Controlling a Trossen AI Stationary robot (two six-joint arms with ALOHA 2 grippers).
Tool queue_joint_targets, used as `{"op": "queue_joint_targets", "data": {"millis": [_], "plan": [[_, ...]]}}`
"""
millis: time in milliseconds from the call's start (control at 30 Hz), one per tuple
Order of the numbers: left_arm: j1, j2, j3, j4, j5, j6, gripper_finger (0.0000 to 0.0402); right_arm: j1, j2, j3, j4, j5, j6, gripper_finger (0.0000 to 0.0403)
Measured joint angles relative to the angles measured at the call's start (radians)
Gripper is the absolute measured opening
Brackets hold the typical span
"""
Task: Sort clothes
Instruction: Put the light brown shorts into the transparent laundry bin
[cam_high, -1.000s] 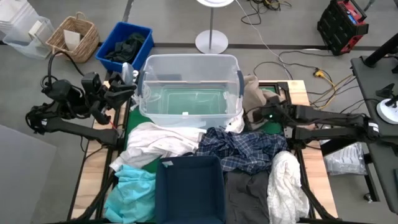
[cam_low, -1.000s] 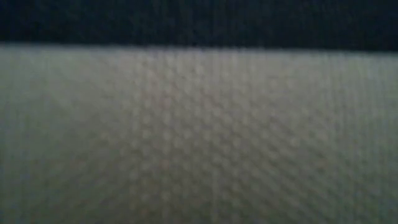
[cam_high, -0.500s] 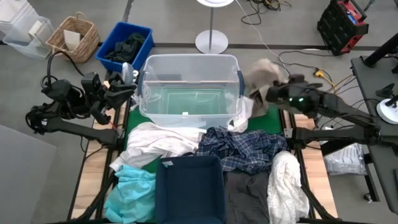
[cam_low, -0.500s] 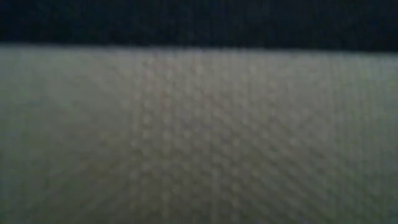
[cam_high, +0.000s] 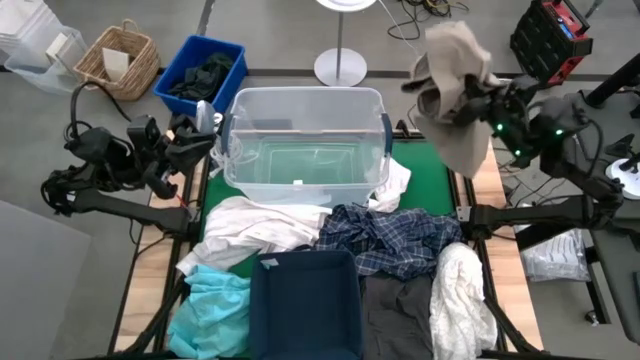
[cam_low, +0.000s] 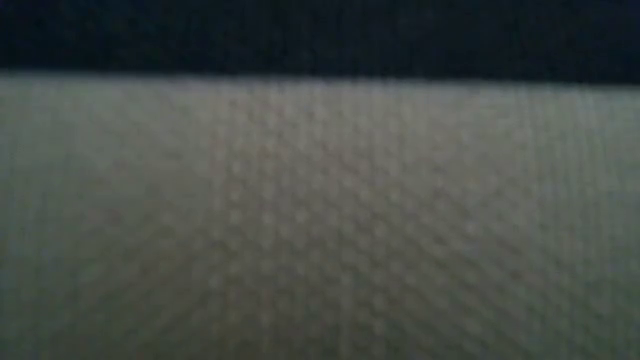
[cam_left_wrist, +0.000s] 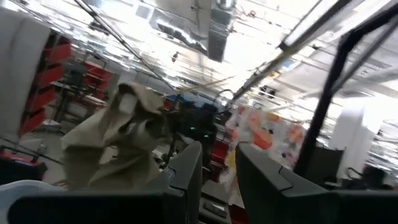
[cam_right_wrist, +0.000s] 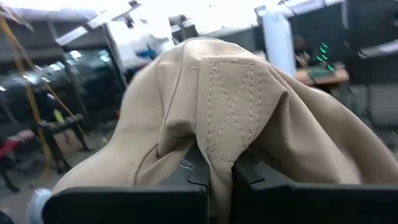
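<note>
Since a second ago I'm raising the right gripper off the table's far right corner — its jaws are clamping the beige garment, which is hanging in the air right of the clear tub. Left gripper is waiting at the tub's left edge, jaws partly parted, gripping nothing.

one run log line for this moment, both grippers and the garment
right gripper: shut on beige garment, lifted beside clear plastic tub | left gripper: waiting left of tub, holding nothing | other clothes on table
</note>
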Motion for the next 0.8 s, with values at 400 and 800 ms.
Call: {"op": "queue_joint_targets", "data": {"millis": [400, 800], "plan": [[0.000, -0.006, 0.000, 0.020, -0.099, 0.030, 0.0078, 0.000, 0.193, 0.231, 0.147, -0.218, -0.050, 0.0011], [0.000, -0.008, 0.000, 0.046, -0.118, 0.055, 0.0078, -0.002, 0.486, 0.571, 0.235, -0.378, -0.184, 0.0012]]}}
